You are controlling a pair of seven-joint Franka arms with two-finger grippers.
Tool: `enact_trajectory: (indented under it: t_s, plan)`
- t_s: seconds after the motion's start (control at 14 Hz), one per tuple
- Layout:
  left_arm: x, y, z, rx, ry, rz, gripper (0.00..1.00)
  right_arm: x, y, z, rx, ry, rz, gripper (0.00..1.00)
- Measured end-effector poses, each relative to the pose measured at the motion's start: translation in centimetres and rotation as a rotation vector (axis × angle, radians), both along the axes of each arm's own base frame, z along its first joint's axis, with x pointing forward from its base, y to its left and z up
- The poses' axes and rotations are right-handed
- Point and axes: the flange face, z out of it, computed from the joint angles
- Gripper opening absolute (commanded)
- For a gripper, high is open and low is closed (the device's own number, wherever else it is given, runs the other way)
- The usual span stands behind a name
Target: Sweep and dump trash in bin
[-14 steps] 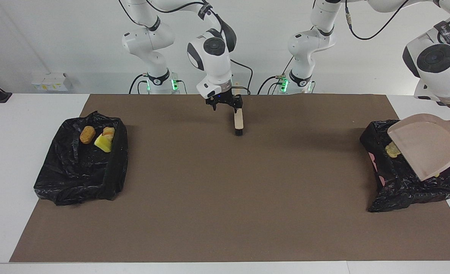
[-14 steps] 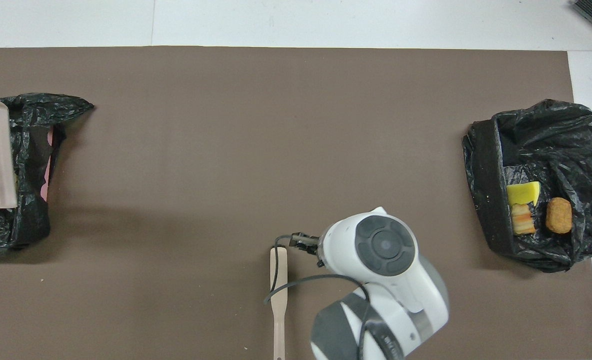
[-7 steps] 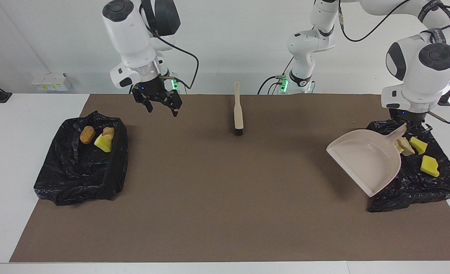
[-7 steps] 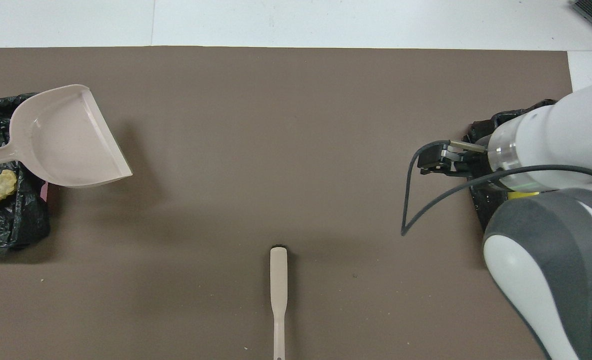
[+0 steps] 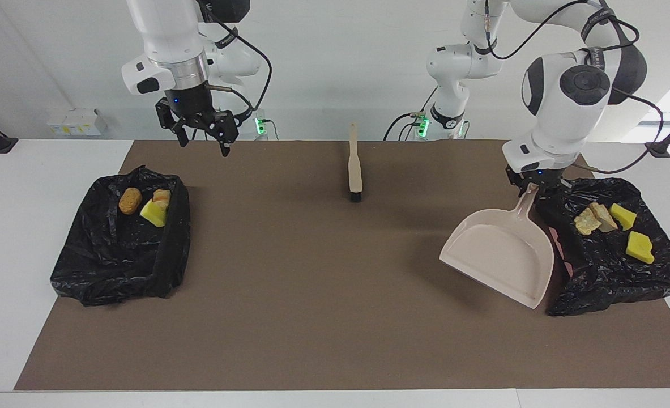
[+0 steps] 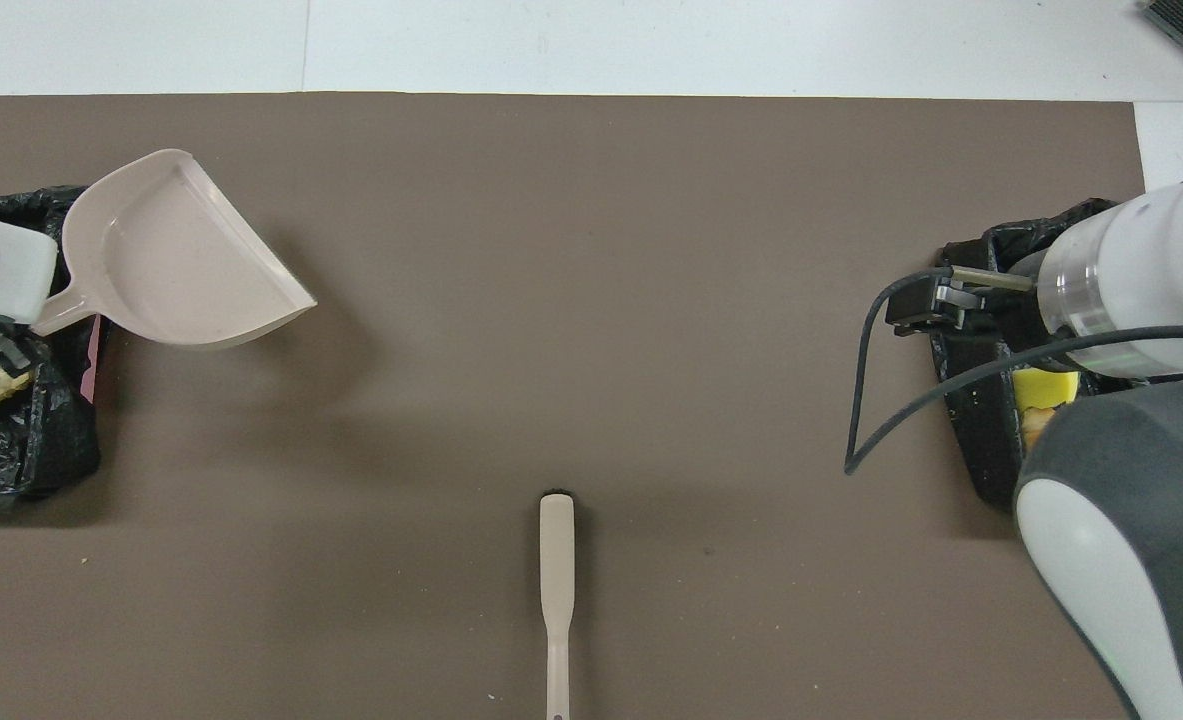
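1. Judging by the layout, the dumping looks finished: no trash lies on the brown mat. The step in hand seems to be putting the empty dustpan down.
2. The trash sits in two black bin bags. Four pieces lie in the bag at the right of the facing view; three pieces lie in the bag at its left.
3. The left gripper, right of centre in the facing view, is clamped on the dustpan's handle. The pan hangs tilted just beside the bag, over the mat.
4. The right gripper, at upper left, hangs with its fingers apart and empty, above the mat's edge. That arm waits.
5. The brush lies at top centre, untouched.
6. The next move probably calls for lowering the pan flat onto the mat, clear of the bag, then letting go.
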Motion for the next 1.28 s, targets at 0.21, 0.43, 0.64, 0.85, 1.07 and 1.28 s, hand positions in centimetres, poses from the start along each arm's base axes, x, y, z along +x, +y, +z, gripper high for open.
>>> enact_trajectory:
  t_s: [0.21,0.43,0.64,0.85,1.07,1.28]
  plan:
    - [-1.6,-6.4,0.2,-0.042,-0.038,0.173,0.0,-0.1,-0.4,0.3,-0.002,0.009,-0.006,1.0]
    - [-3.8,-12.5,0.5,-0.1,-0.045,0.281,0.0,-0.3,-1.8,0.4,-0.008,0.036,0.002,1.0]
    - [-5.9,-18.3,0.6,-0.144,-0.07,0.35,0.0,-0.1,-3.7,0.8,-0.006,0.035,-0.007,1.0]
    - [-7.3,-22.8,-1.4,-0.171,-0.078,0.394,0.0,-0.3,-5.2,1.4,0.0,0.023,-0.035,1.0]
    - [-7.0,-26.8,-6.7,-0.192,-0.083,0.419,0.0,-0.3,-6.1,1.5,0.023,0.026,-0.036,1.0]
    - [-6.4,-29.2,-11.6,-0.204,-0.08,0.448,0.0,-0.7,-8.2,1.5,0.027,0.065,0.027,1.0]
